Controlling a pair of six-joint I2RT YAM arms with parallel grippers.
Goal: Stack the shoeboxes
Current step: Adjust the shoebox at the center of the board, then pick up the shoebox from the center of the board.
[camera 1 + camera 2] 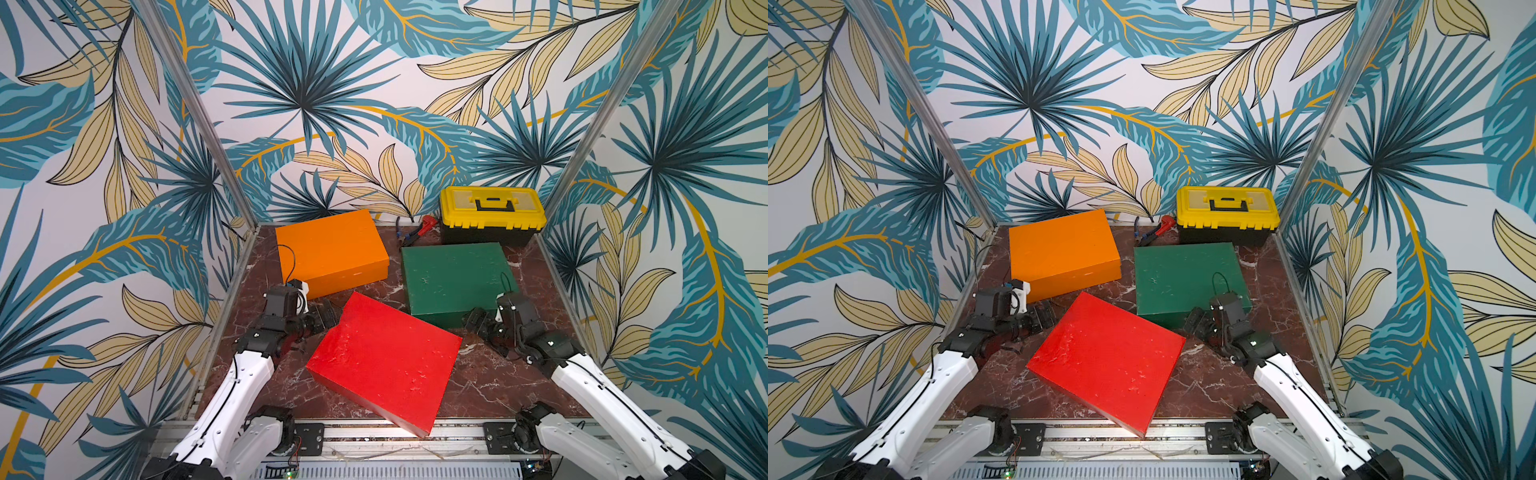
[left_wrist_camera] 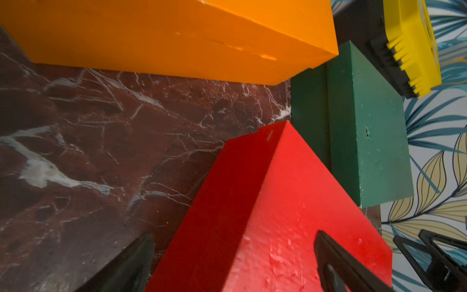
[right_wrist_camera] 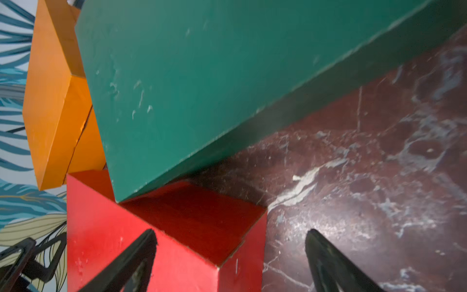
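Red box [image 1: 384,357] lies crooked at the front of the table [image 1: 498,382], near the green box [image 1: 457,278] and orange box [image 1: 332,249], with the left claw [image 1: 326,316] and right claw [image 1: 477,322] both wide open at its side corners, likely ready to lift it together.

Three shoeboxes [image 1: 332,249] [image 1: 384,361] [image 1: 453,274], one toolbox [image 1: 492,208], two arms [image 1: 245,374] [image 1: 590,382].

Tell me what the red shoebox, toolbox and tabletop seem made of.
Red shoebox: probably painted cardboard, matte; lumpy, scuffed coat, thin board edges.
Toolbox: moulded plastic, slightly glossy; ribbed yellow lid, black base.
Tabletop: dark red marble or marble-look surface, white veins; cannot tell which.
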